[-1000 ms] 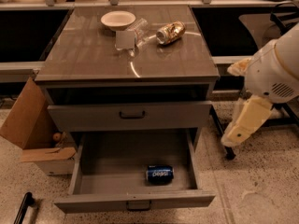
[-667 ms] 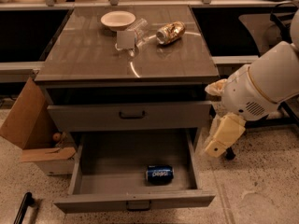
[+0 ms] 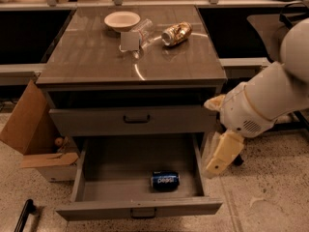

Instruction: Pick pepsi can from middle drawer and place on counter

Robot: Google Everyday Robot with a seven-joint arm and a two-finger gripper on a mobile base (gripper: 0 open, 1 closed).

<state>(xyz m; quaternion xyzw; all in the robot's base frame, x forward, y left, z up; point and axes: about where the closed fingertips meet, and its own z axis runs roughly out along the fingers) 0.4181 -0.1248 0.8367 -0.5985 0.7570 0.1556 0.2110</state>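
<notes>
Your gripper [image 3: 215, 167], the cream-coloured tool at the end of the white arm, hangs just right of the open wide grey middle drawer [image 3: 120, 161], above its right side wall. It holds nothing, and it is fully open.

The small blue pepsi can [image 3: 165, 180] lies on its side on the drawer floor, right of centre and close to the near front wall. Its long axis runs left to right, parallel to the drawer front, with a silver end facing each side. You cannot tell which end is the top.

Lying that way, the can is free to roll near or far. A glancing touch on the barrel would likely send it away or against the front wall. Coming in low from the right, you could strike the drawer's side wall.

On the glossy grey-brown counter [image 3: 91, 62], the gold-brown shiny can [image 3: 176, 33] and the clear plastic bottle [image 3: 140, 33] crowd the far part, so a careless placement could knock them.
</notes>
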